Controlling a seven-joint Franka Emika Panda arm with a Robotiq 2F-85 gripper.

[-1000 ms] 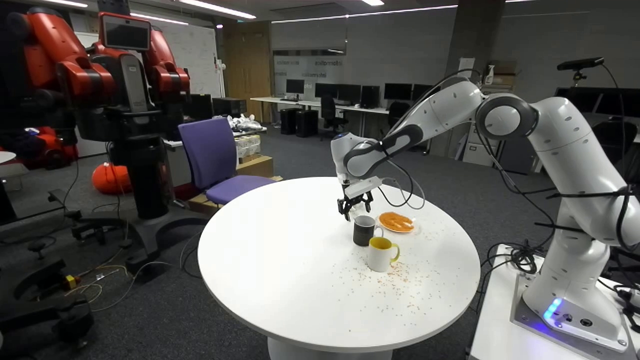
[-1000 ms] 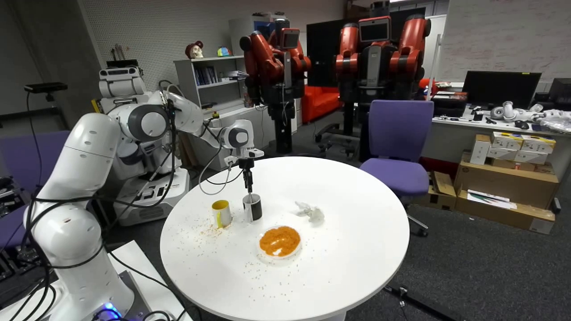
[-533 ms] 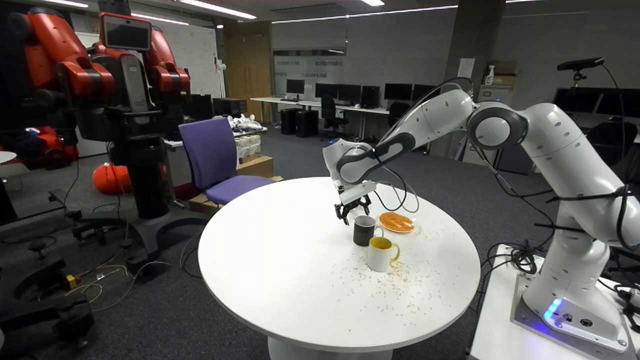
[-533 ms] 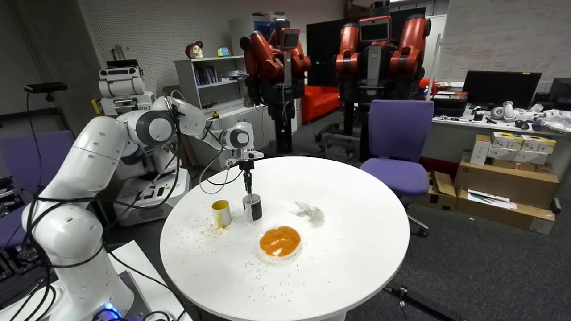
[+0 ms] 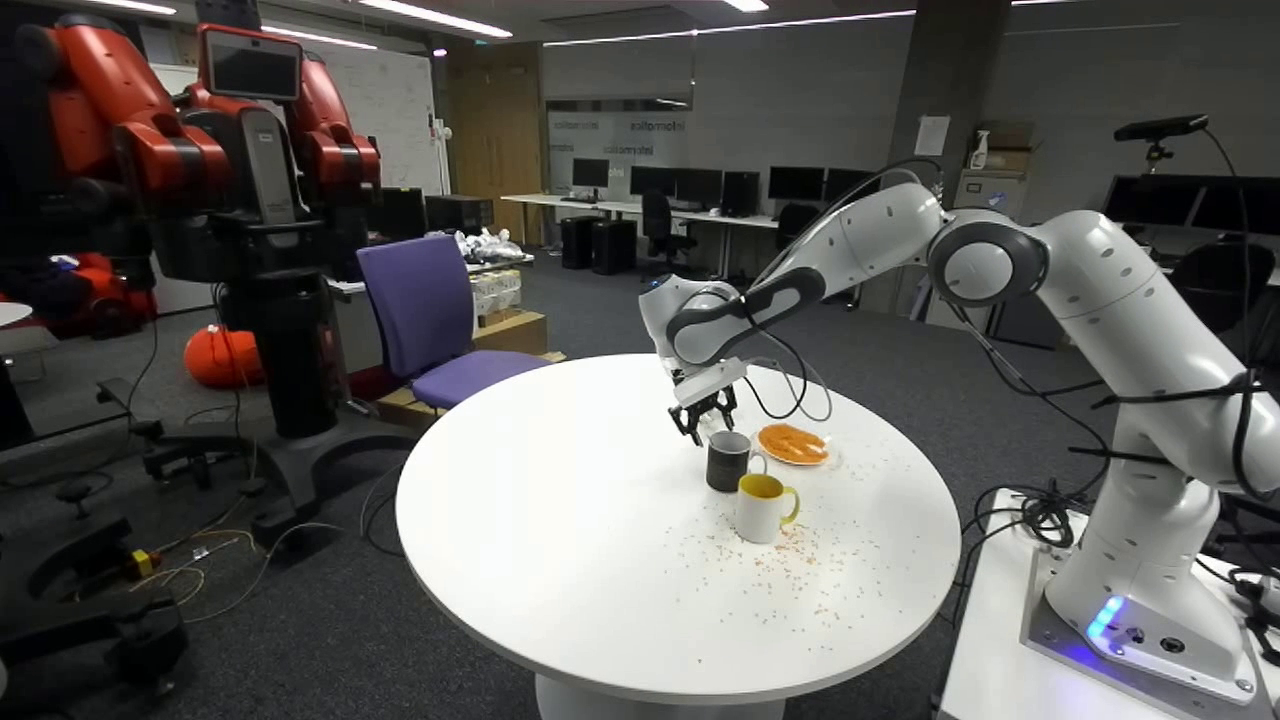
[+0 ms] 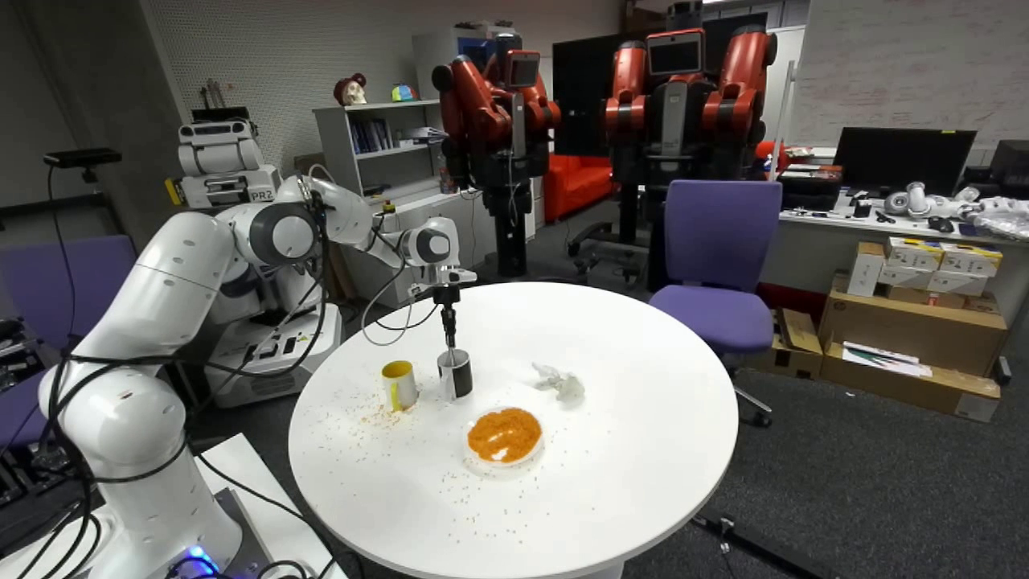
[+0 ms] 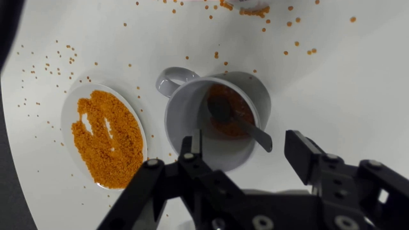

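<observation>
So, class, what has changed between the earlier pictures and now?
The Franka arm's elbow has sunk in both exterior views; its wrist has shifted toward the picture's left in an exterior view. The jaws have drawn a little closer together but remain open: nothing gripped or released. The black-and-white mug, yellow-lined mug and plate of orange grains stayed put.

Ceiling strips (image 5: 435, 18) glow over dim walls (image 5: 800, 80) and glare my tabletop (image 5: 560, 520) nearly featureless white, while in my wrist view the black mug (image 7: 196, 108) sinks into shadow inside and my claw (image 7: 244, 147) shows dark, slightly blurred.
</observation>
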